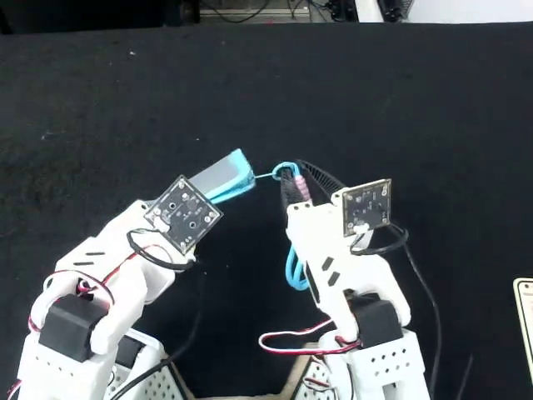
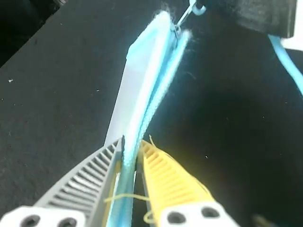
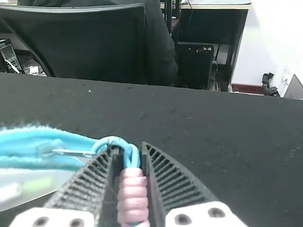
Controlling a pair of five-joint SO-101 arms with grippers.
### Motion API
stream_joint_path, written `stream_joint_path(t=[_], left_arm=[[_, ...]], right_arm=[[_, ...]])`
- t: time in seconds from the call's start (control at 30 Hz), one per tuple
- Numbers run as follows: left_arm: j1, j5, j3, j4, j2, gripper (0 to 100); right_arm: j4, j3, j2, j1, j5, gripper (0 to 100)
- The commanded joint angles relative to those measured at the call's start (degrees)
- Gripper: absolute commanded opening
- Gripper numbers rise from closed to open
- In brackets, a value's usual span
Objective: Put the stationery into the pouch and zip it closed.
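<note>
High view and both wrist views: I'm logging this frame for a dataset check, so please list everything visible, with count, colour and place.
pouch: one, light blue with a clear side, held above the table in the left gripper.
zip cord: one, blue with a pink wrapped part, attached to the zip pull at the pouch's end nearest the right gripper.
card: one, white, at the right edge of the high view.
table: one, black cover.
left gripper: one, grey and yellow fingers, shut on the pouch's near end.
right gripper: one, black fingers, shut on the zip cord.
</note>
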Motion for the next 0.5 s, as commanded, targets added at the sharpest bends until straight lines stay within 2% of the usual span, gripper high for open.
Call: stream_joint_path(t=[0.0,0.1,0.27,0.33,0.47], left_arm=[[3.30,4.40,-3.47,-5.01,-0.18,3],[9.19,4.75,-0.40,-11.52,0.70,3],[14.37,4.75,3.65,-27.08,2.55,3],[15.16,5.10,5.05,-29.27,3.60,3],[14.20,6.77,10.42,-27.69,4.48,3]], right_arm=[[0.53,-1.89,-0.40,0.09,3.43,1.1],[3.69,-6.29,-0.40,-0.18,4.57,1.1],[8.88,-13.05,-0.40,-0.26,4.57,1.1],[9.76,-15.08,-0.40,-0.26,4.75,1.1],[9.67,-15.87,-0.04,-1.05,8.35,1.1]])
